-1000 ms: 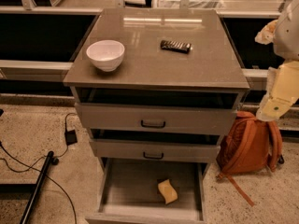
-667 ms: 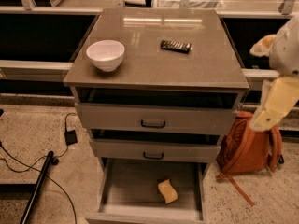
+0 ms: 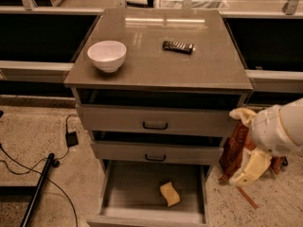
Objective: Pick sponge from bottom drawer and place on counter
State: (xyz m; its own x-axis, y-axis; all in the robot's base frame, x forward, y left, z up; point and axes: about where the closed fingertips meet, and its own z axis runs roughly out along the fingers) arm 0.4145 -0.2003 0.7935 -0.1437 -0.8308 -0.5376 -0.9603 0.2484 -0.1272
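**Sponge in the open drawer, arm off to the right**

The bottom drawer (image 3: pixel 135 195) stands wide open at the foot of the cabinet. Its low sides and front edge make a box open at the top. The sponge (image 3: pixel 169 194) lies flat on the drawer floor, a bit right of the middle and near the front. It touches no wall. There is bare grey floor all around it, most of all on its left.

The middle drawer (image 3: pixel 156 152) and the top drawer (image 3: pixel 156 122) above it each stick out a little, with a dark gap over them. They hang over the back part of the bottom drawer, so the way in is from the front and from above.

The counter (image 3: pixel 156 67) is flat and shiny, and its edge sticks out a little past the cabinet. A white bowl (image 3: pixel 107 56) sits near its left edge. A dark snack bar (image 3: pixel 178 47) lies toward the back right. The front part and the middle between them are bare.

The gripper (image 3: pixel 254 163) is on the right side of the cabinet, outside it, at about the height of the counter top — higher than the sponge and well apart from it. The thick white arm comes in from the right edge and its pale end hangs down and to the left. The gripper is open. It holds nothing I can see. Just behind it an orange-brown bag (image 3: pixel 233 148) leans by the cabinet — a tight spot on that side.
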